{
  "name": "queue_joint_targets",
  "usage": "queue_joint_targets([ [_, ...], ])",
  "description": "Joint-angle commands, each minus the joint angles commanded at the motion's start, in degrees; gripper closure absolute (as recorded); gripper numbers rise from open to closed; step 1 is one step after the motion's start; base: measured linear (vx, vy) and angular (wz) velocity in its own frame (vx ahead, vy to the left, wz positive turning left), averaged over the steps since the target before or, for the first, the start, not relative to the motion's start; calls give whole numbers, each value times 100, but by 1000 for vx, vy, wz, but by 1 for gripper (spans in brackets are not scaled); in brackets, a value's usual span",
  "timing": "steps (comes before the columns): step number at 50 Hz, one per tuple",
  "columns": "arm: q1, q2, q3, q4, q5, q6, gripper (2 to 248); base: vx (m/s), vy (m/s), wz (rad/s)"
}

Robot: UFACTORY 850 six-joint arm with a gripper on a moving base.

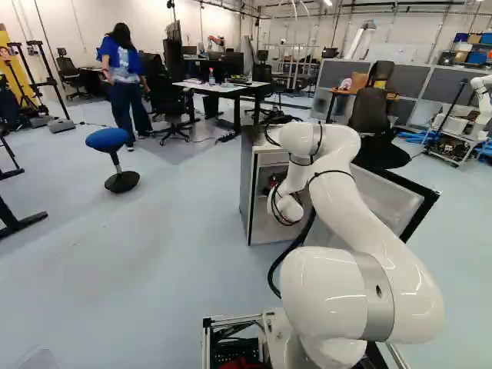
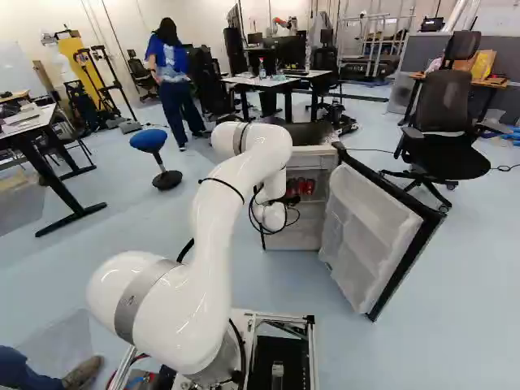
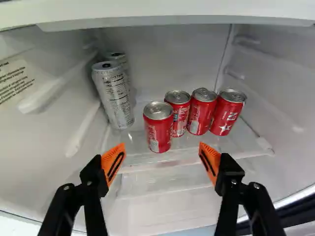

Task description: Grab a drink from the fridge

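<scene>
In the right base view my gripper (image 2: 288, 200) is mostly hidden by the wrist, at the mouth of the fridge (image 2: 314, 153). Seen in the wrist view, the gripper (image 3: 161, 148) stands open with nothing held, its orange pads well apart. Just ahead of the gap is the nearest red can (image 3: 158, 129), upright on the glassy shelf. Close behind it stand a second red can (image 3: 179, 112), a third (image 3: 201, 112) and a fourth (image 3: 228, 114). Two tall silver cans, one in front (image 3: 114, 96) and one partly hidden behind it (image 3: 123, 64), stand by the side wall.
The fridge door (image 2: 370, 231) hangs wide open beside the arm. A dark office chair (image 2: 443, 122) stands beyond it. A blue stool (image 1: 108, 140) is off to the other side of the fridge. A person's shoe (image 2: 81, 372) shows near the base.
</scene>
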Motion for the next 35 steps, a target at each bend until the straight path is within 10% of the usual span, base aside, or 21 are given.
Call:
queue_joint_targets([
  [35,8,-44,-82,0,0,0,69,0,0,0],
])
